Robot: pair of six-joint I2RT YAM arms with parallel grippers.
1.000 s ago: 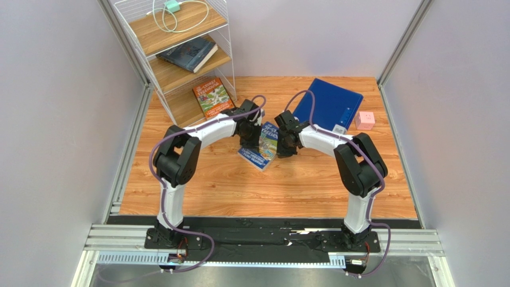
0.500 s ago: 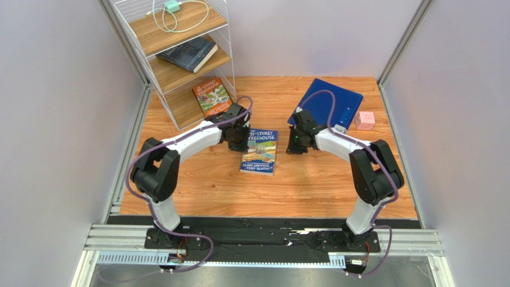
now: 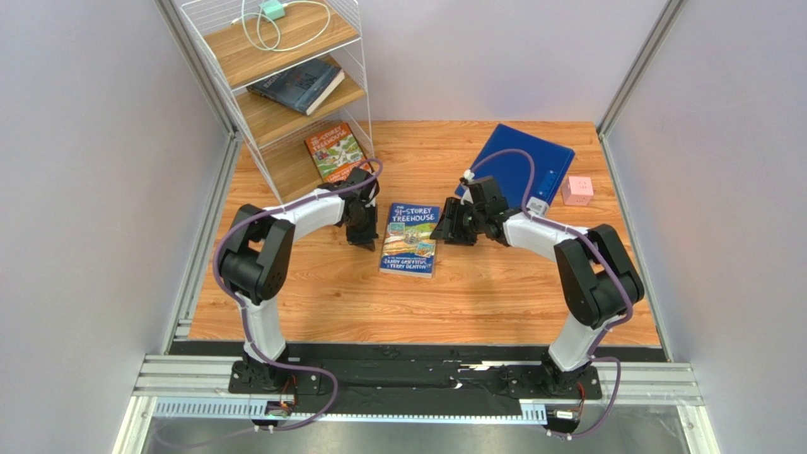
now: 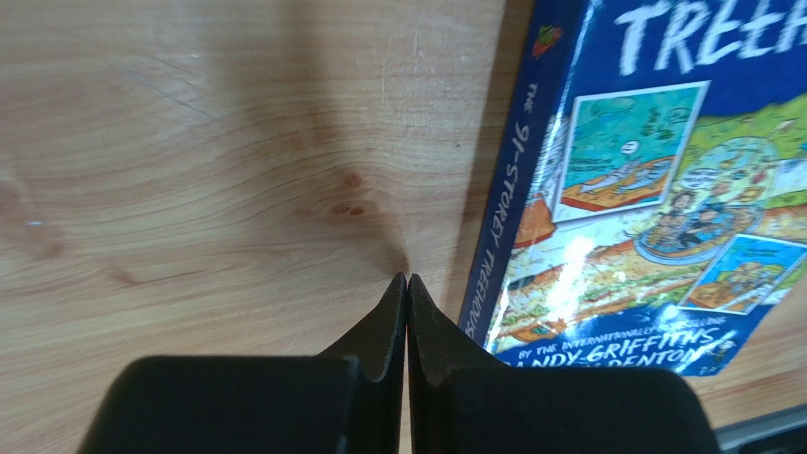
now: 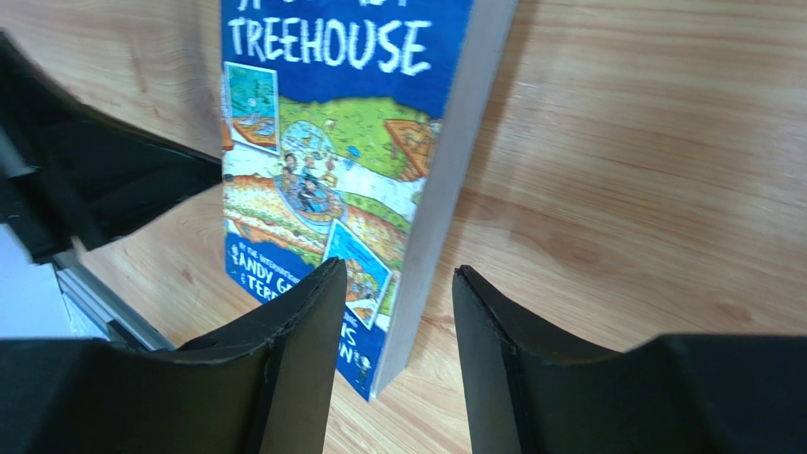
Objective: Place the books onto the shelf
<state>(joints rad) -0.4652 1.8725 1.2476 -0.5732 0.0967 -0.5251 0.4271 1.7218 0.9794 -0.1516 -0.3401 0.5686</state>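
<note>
Blue paperback, "Treehouse" cover (image 3: 409, 238): we are logging it lying flat and face up on the table (image 3: 474, 293), between the two end effectors.

Left end effector (image 4: 407, 284): we are seeing its fingers pressed tip to tip with nothing in them. The book's spine is running just to the right of the tips.

Right end effector (image 5: 398, 279): its jaws are standing apart and holding nothing. The book's page edge is lying just ahead of the gap.

Step in hand, as we are judging it: raising this flat book off the wood. We are advising that the closed left tips brace the spine as a stop while one right finger works under the page edge. The jaws should close only once the cover sits well between them, or the glossy book may skid.

Containers:
- Shelf (image 3: 268, 121), white wire rack, standing beyond and to the left of the left end effector.
- Top board: carrying a white cable (image 3: 284, 28) and a small green item (image 3: 273, 9).
- Middle board: carrying a dark book (image 3: 298, 85).
- Bottom board: carrying an orange Treehouse book (image 3: 336, 153), part of it jutting past the front.
- Beyond the right end effector, on the table: a blue folder (image 3: 526, 161) and a pink cube (image 3: 577, 190).
</note>
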